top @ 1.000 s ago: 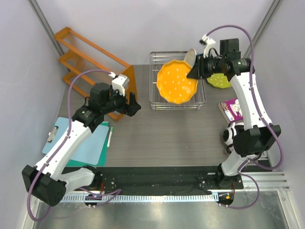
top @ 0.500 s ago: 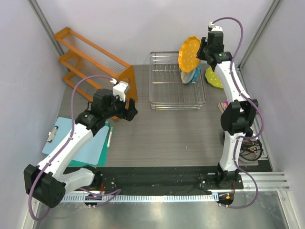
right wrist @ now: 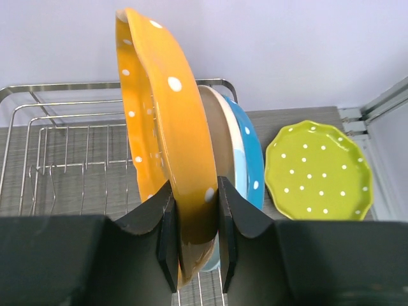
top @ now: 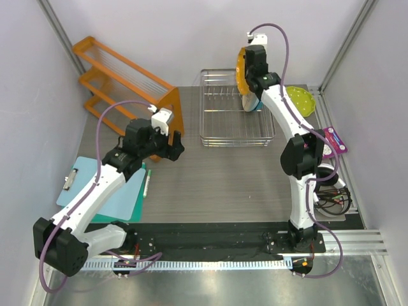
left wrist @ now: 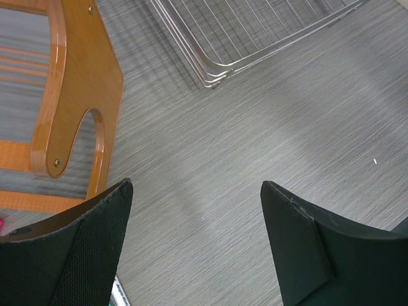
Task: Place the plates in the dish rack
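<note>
An orange dotted plate (right wrist: 169, 140) is held on edge by the right gripper (right wrist: 196, 239), whose jaws are clamped on its near rim, over the wire dish rack (right wrist: 38, 87). A cream plate (right wrist: 220, 137) and a blue plate (right wrist: 252, 159) stand upright in the rack close beside it. A green plate (right wrist: 317, 169) lies flat on the table (left wrist: 255, 127) to the rack's right. The left gripper (left wrist: 194, 188) hangs near an orange shelf (left wrist: 76, 76), its jaws wide apart with nothing between them. For a clean placement, the orange plate is best kept vertical, lined up with a free slot next to the cream plate, lowered slowly, and released only once it is seated.
</note>
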Robot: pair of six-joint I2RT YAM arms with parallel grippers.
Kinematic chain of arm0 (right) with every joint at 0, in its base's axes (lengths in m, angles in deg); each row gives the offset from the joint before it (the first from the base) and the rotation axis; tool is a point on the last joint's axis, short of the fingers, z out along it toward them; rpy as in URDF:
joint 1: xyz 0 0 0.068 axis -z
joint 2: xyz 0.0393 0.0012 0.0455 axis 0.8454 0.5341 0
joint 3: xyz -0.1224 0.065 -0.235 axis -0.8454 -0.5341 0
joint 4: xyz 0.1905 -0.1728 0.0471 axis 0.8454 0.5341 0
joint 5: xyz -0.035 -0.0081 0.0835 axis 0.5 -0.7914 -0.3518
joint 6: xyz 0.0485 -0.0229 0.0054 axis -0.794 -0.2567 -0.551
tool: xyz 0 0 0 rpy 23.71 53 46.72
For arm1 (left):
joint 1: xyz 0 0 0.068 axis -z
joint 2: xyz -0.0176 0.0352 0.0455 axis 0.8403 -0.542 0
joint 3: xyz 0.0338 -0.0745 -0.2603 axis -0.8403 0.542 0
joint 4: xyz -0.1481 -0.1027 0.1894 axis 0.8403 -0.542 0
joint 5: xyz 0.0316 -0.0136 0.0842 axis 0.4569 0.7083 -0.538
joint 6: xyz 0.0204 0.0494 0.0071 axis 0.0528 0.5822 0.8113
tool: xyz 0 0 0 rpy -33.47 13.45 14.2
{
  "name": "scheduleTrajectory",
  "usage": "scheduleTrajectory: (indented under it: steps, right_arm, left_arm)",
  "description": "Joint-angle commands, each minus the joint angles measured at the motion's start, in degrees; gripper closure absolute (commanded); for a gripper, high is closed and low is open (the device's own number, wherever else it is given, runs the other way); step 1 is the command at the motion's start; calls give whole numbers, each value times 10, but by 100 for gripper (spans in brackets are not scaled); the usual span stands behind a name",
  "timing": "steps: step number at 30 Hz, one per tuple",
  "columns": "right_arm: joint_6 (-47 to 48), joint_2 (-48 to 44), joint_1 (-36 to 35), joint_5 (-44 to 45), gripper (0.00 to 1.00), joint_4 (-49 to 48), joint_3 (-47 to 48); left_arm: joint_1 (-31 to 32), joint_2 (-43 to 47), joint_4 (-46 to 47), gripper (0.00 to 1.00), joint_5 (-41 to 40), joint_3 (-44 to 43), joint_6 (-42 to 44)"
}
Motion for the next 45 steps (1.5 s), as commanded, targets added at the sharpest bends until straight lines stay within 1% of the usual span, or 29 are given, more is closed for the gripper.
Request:
scheduleTrajectory:
  steps: [1, 4, 12, 23, 32, 36, 38, 39, 40, 42, 43, 45]
  right_arm:
    - [44, -17, -21, 96, 99, -128, 38]
    - [65, -7, -33, 131, 99, -129, 44]
    - [74, 10, -35, 161, 99, -137, 50]
    - [83, 26, -40, 160, 99, -120, 27]
    - [53, 59, -54, 145, 99, -84, 13]
    - [28, 73, -55, 142, 99, -54, 5]
    - [22, 75, -55, 136, 99, -42, -7]
    - [20, 76, -55, 133, 98, -40, -11]
    - [17, 75, -55, 129, 86, -34, -14]
    - [14, 65, -54, 111, 72, -26, -23]
    - [13, 58, -55, 104, 62, -22, -27]
    - [14, 41, -55, 98, 57, -21, -45]
  left_arm:
    - [1, -6, 32, 18, -5, 4, 9]
    - [1, -6, 38, 18, -9, 7, 10]
    - [1, -6, 42, 18, -9, 11, 14]
    - [1, -4, 41, 17, -17, 21, 11]
    - [1, -2, 43, 17, -28, 28, 12]
    - [1, -6, 42, 10, -49, 23, 10]
    - [2, -3, 39, 9, -54, 21, 19]
    - [2, 0, 39, 9, -56, 20, 20]
    - [2, 4, 39, 9, -58, 22, 21]
    - [2, 8, 38, 9, -56, 23, 22]
    - [2, 11, 38, 9, -56, 24, 22]
    - [2, 13, 40, 9, -49, 27, 20]
